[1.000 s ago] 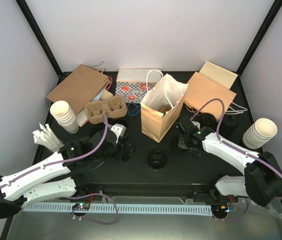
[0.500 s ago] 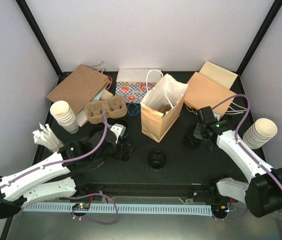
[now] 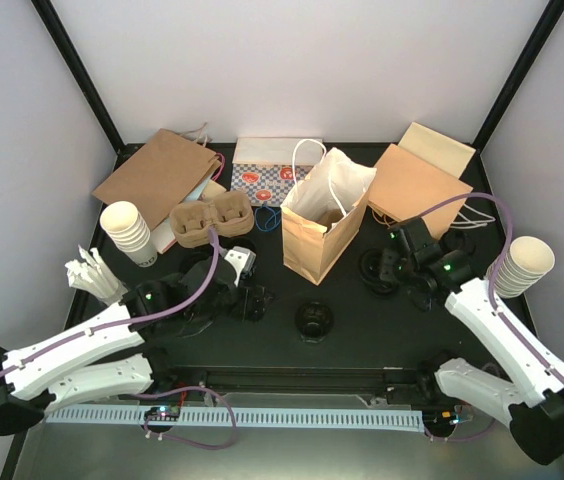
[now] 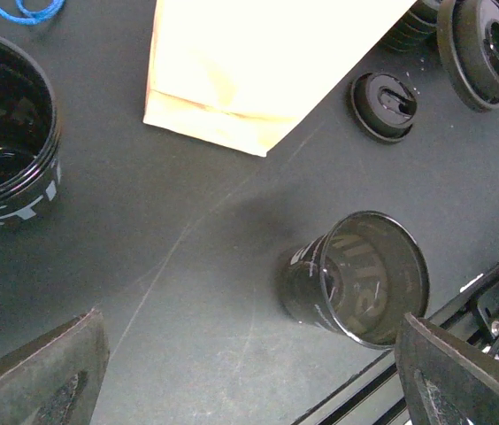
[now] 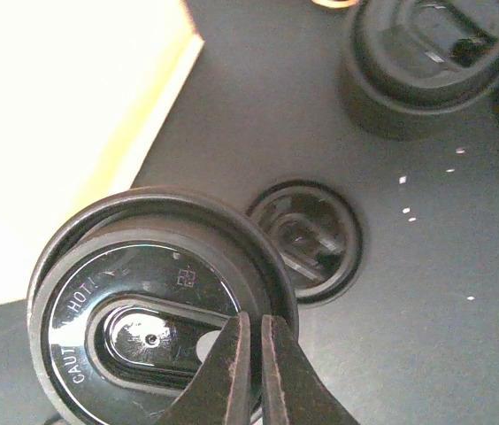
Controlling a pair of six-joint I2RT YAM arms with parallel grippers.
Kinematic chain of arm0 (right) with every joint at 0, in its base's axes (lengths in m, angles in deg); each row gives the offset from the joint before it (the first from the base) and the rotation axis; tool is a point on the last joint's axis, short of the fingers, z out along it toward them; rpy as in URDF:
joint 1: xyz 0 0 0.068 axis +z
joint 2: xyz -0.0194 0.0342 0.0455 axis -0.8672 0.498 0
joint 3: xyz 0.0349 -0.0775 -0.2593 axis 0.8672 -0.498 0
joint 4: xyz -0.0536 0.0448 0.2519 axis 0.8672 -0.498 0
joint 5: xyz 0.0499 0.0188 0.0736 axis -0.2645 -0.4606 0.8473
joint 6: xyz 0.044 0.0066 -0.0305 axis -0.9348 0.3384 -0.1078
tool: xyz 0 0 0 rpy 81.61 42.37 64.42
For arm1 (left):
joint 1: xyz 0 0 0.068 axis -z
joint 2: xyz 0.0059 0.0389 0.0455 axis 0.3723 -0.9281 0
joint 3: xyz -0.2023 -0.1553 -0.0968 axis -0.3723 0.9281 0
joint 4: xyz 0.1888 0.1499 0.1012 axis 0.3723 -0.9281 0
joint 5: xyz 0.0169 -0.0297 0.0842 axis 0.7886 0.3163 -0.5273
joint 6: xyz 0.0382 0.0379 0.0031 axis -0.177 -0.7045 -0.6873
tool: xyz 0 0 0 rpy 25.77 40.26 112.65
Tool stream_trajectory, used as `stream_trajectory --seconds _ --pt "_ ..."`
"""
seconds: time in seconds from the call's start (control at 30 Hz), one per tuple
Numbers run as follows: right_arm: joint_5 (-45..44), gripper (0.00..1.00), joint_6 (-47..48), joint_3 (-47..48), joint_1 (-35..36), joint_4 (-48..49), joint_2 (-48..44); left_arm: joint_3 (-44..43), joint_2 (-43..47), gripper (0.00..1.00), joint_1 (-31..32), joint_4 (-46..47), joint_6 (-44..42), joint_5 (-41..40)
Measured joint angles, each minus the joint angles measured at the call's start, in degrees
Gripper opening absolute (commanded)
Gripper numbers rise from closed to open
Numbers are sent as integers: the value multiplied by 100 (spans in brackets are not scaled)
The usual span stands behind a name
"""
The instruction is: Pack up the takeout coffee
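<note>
Two open black cups [image 4: 369,283] [image 4: 2,133], two lidded cups [image 5: 126,328] [image 5: 435,53], seemingly two loose lids [image 5: 307,239]

My top camera sits above and behind the arm bases, looking down over the whole table [image 3: 382,335] to its far edge. The left wrist camera faces down from close over the table's middle, on a lidless black cup [image 4: 356,279]. The right wrist camera is nearest, just over a loose lid in the gripper. All three catch the open paper bag [image 3: 322,220].
</note>
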Motion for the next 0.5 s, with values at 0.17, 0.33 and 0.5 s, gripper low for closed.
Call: stream_trajectory --seconds 0.17,0.33,0.5 --pt "7 1 -219 297 887 -387 -214 0 -127 99 0 105 -26 79" --pt "-66 1 -540 358 1952 -643 -203 2 -125 99 -20 109 24 79" --pt "-197 1 -719 354 2883 -627 -186 214 66 99 -26 317 92 127"
